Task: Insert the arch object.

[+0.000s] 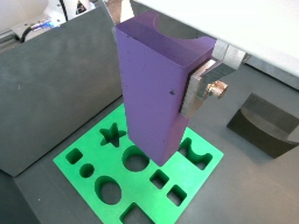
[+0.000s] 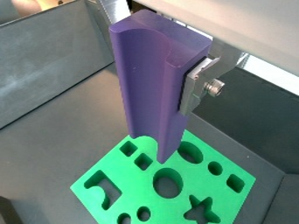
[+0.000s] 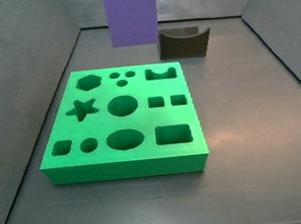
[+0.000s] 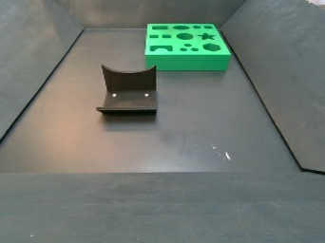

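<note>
The end effector (image 1: 197, 86) clamps the arch object (image 1: 152, 87), a tall matte purple prism, above the green board (image 1: 135, 175); its top is cut off in a side view (image 3: 132, 14).

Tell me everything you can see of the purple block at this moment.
The purple block is a tall, smooth, matte prism with a shallow curved groove along one face, visible in a wrist view. It hangs upright in the hand, whose silver finger presses its side. Its lower end is above the green board, apparently not yet in any cutout. In a side view it shows behind the board; its top is cut off.
</note>
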